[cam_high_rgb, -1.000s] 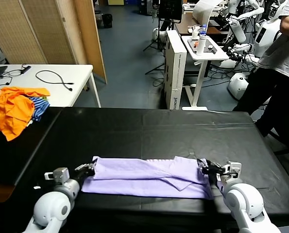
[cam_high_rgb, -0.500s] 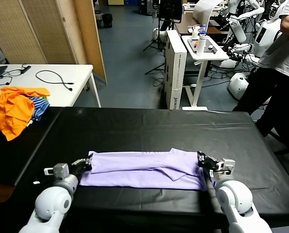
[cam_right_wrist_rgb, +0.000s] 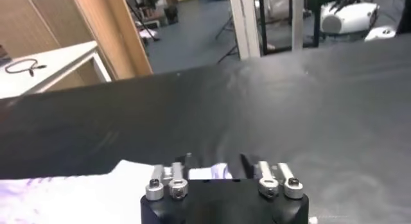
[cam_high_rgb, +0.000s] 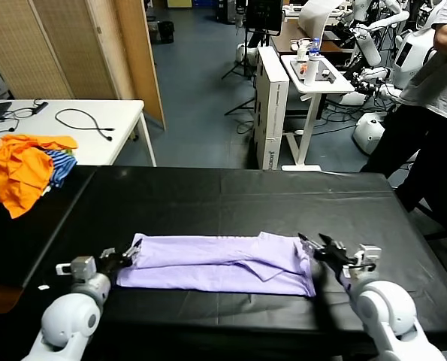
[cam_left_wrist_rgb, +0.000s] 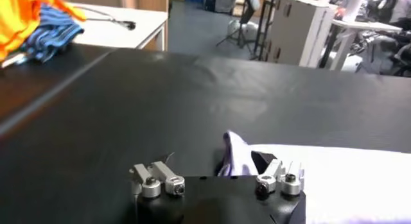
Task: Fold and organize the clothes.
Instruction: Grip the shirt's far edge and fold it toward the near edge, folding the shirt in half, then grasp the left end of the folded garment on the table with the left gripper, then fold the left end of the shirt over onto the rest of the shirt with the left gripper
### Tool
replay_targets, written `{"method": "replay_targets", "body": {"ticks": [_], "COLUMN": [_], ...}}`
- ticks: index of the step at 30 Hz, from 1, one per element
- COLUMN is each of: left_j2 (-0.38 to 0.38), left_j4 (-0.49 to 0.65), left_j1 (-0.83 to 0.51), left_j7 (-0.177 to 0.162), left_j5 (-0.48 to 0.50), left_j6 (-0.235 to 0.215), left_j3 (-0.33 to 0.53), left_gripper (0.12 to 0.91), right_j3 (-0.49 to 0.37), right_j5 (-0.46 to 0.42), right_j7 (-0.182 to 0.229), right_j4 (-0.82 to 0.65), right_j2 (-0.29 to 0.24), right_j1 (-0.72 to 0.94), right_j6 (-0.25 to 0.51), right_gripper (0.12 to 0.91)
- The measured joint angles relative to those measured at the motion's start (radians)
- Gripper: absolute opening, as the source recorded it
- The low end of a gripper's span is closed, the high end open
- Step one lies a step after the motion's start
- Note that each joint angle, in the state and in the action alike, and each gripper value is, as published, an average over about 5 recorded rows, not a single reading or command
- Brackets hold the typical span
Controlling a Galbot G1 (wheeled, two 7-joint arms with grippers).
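Note:
The clothes are one pale lavender T-shirt (cam_high_rgb: 215, 263), folded into a long flat strip across the near part of the black table (cam_high_rgb: 231, 199). My left gripper (cam_high_rgb: 127, 256) sits at the strip's left end. Its fingers are spread wide, and a raised corner of the shirt (cam_left_wrist_rgb: 234, 151) stands loose between them in the left wrist view, where the left gripper (cam_left_wrist_rgb: 215, 164) is open. At the strip's right end, my right gripper (cam_high_rgb: 313, 248) is open as well. In the right wrist view, the right gripper (cam_right_wrist_rgb: 216, 166) has a shirt edge (cam_right_wrist_rgb: 218, 173) lying between its parted fingers.
Bright orange garments with a blue-striped cloth (cam_high_rgb: 24, 169) lie heaped at the table's far left. A white table (cam_high_rgb: 95, 135) with a black cable stands behind them. A person (cam_high_rgb: 433, 113) stands at the far right, near a white stand (cam_high_rgb: 313, 83) and other robots.
Both grippers went from shut on the shirt's ends to open, letting the cloth go. The folded strip shifted slightly away from the front edge and now lies flat.

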Motion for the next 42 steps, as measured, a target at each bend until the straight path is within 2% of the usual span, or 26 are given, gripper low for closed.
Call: {"method": "replay_targets", "body": {"ticks": [3,16,19,29,32,37,42], "left_j2": [-0.008,-0.078,-0.092,-0.105,-0.103,-0.078,-0.014], "left_j4": [-0.012,-0.054,-0.056,-0.055,-0.061,-0.074,-0.074], "left_j1": [0.028,0.108,0.12,0.133,0.136,0.136,0.144], "left_j7": [0.001,0.005,0.01,0.025,0.033,0.036,0.042], "left_j5": [0.003,-0.003,0.0,-0.019,-0.003,0.07,0.144], "left_j6": [-0.006,-0.012,-0.021,-0.028,-0.029,-0.043,-0.079], "left_j3": [-0.02,-0.038,-0.039,-0.042,-0.038,-0.043,-0.083], "left_gripper": [0.901,0.897,0.807,0.232,0.176,0.186,0.186], "right_j3": [0.001,-0.005,-0.005,-0.008,-0.012,-0.023,-0.031], "right_j5": [0.0,-0.008,-0.011,-0.022,-0.025,-0.033,-0.039], "right_j7": [0.0,0.003,0.003,0.003,0.003,0.002,0.001], "right_j4": [0.006,0.009,0.007,-0.002,-0.005,-0.001,0.004], "right_j2": [0.0,0.003,0.004,0.008,0.009,0.013,0.02], "right_j1": [-0.003,0.0,0.001,0.002,0.001,-0.002,-0.009], "right_j6": [-0.001,-0.002,-0.001,0.008,0.017,0.025,0.028], "right_gripper": [0.906,0.907,0.907,0.907,0.907,0.907,0.907]}}
